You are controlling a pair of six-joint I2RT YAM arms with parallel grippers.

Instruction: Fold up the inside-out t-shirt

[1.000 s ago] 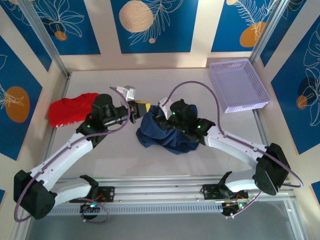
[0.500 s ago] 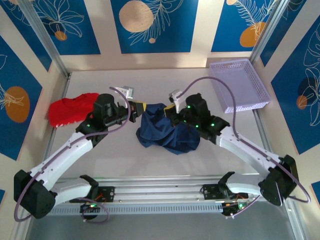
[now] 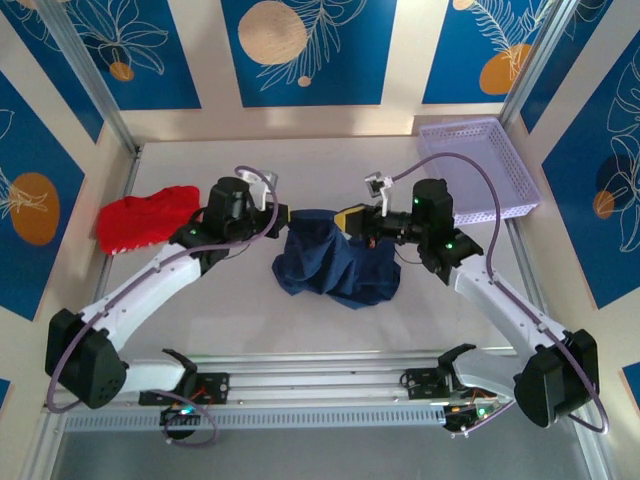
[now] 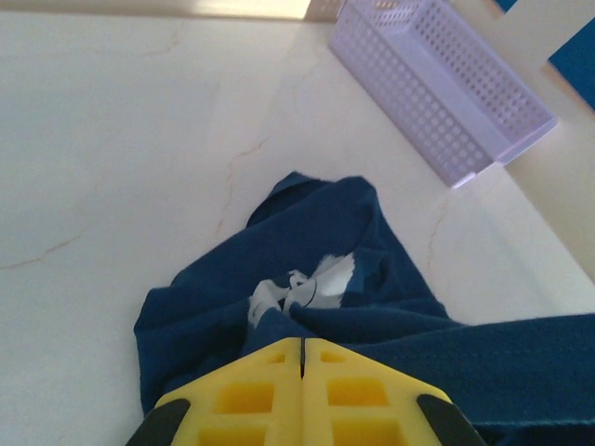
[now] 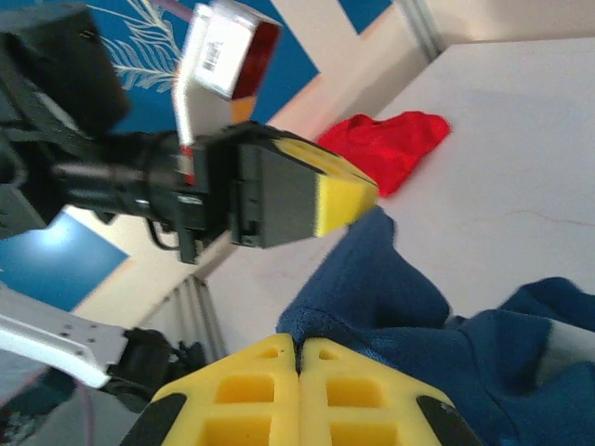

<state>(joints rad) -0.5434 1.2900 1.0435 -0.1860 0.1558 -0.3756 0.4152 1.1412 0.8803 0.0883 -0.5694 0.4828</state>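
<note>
While left gripper (image 3: 283, 216) and right gripper (image 3: 346, 217) each clamp the shirt (image 3: 335, 265), it's bunched — spreading step; next, probably open the left gripper and regrip the shirt while the right keeps hold.

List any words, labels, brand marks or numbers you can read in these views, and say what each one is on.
No text is readable in these views.
White sticker on the left wrist camera: dark barcode-like print, too blurred to read.
White tag on the inside-out t-shirt: crumpled, no lettering legible.
Wall panels: leaf and circle patterns, no words.
</note>
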